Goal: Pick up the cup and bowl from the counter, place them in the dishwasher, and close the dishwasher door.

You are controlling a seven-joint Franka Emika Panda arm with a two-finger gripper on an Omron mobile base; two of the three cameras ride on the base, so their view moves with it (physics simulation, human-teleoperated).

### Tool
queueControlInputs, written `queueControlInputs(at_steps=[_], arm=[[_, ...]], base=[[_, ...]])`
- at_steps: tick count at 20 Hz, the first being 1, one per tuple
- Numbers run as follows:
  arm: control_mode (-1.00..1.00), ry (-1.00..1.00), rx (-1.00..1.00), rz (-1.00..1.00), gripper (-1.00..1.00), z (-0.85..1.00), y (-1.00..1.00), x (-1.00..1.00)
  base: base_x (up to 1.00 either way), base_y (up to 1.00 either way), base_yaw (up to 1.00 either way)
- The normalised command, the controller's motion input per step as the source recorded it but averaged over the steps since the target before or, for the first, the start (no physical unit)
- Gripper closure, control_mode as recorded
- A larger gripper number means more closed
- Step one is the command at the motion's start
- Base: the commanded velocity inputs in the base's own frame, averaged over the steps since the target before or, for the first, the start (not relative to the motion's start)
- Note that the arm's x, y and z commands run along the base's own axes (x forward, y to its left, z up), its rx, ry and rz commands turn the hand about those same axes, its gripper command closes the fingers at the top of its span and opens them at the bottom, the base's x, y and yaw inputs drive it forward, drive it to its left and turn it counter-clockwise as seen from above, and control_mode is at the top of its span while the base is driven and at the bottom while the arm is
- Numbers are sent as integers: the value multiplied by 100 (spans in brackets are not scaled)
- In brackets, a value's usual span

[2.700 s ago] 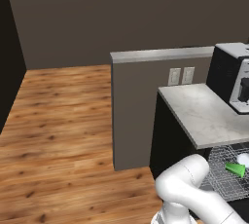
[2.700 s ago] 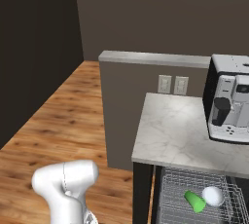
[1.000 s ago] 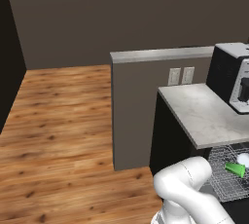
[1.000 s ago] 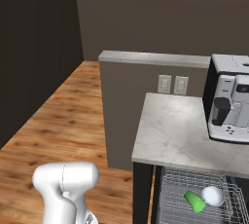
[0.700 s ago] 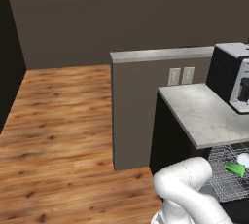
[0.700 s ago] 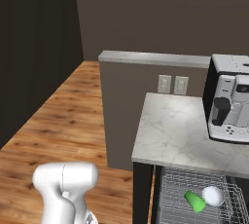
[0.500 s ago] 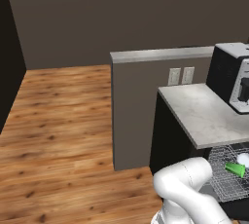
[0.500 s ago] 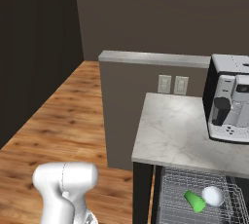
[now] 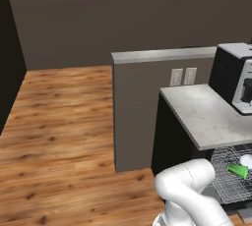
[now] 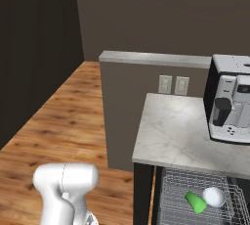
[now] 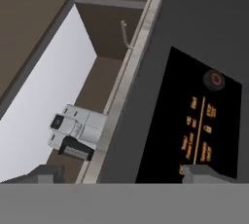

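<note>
Claw point(image 11: 121, 172) fingers stand apart, holding nothing. Small bright green tapered cup point(image 10: 196, 202) and plain white rounded bowl point(image 10: 214, 196) already lie in the silver wire-mesh rack point(image 10: 171, 192); flat black control panel point(image 11: 194, 121) fills the hand view toward two o'clock.

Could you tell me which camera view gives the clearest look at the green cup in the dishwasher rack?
The right base view: the cup lies unobstructed in the rack beside the bowl. The left base view shows it small, near the frame's edge.

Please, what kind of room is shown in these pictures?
Most likely a kitchen: a marbled counter carries a coffee machine, and below it the dishwasher's wire rack holds a green cup and a white bowl.
</note>
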Motion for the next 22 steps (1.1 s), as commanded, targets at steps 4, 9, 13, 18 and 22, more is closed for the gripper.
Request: queueControlInputs(at_steps=[4,9,13,18,22], arm=[[-100,-15,0,0,-100,0,7,94],[-100,-13,0,0,-100,0,6,93],[-100,-12,0,0,-100,0,1,90],[-100,-11,-3,-1,-100,0,0,98],[-100,-12,-5,-2,-100,0,0,86]], base=[[0,0,0],[0,0,0],[0,0,0],[0,0,0],[0,0,0]])
